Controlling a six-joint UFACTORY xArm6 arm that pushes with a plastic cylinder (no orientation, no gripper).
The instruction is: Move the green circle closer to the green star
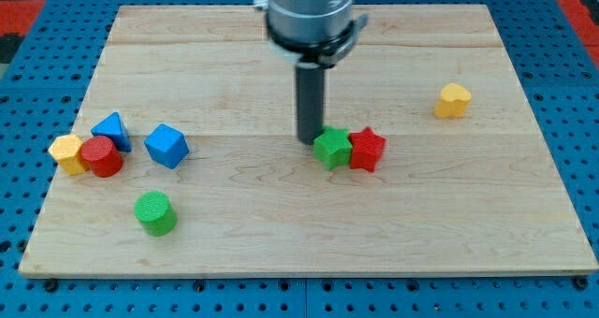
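So the wooden surface (309, 234) is mostly bare. No claw on this rig, just my tip (310, 142) touching the green star (330, 148) mid-board. The green circle (155, 213) sits well apart, lower left, untouched; I'd swing behind it next.

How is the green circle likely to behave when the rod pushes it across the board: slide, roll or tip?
The green circle stands on its flat end as a short, squat cylinder, so it will probably slide rather than roll or tip. Its round side may let it slip off my tip if pushed off-centre. It looks small and rigid, likely light. My tip is now beside the green star, well away from it.
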